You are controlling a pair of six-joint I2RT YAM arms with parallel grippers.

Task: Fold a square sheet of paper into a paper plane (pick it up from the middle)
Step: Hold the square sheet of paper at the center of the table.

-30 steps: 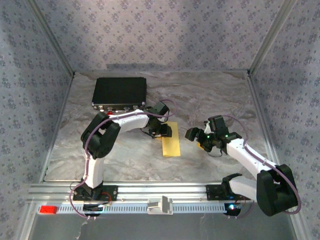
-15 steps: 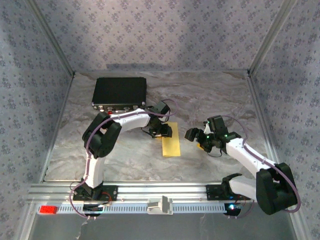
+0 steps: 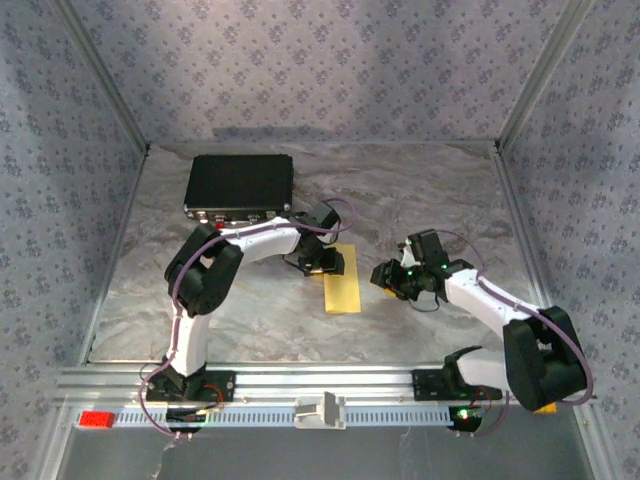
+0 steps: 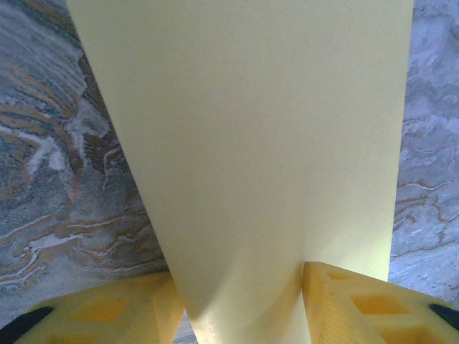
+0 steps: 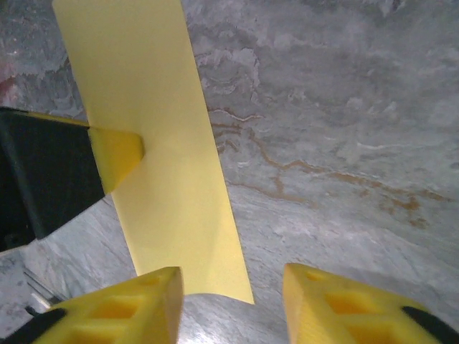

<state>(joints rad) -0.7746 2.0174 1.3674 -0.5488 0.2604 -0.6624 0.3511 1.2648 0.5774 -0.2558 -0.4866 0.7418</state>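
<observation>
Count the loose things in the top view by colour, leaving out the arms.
Pale yellow: 1, the folded sheet of paper
Black: 1, the rectangular case
Red: 1, the small brick
Whitish: 1, the small block on the front rail
Yellow: 1, the small block partly under the right arm
Total: 5

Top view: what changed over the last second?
The right claw shifted slightly left, nearer the paper, as its arm swung inward. It has taken hold of nothing. The left claw stays part open at the paper. The paper and the black case are unmoved.
</observation>
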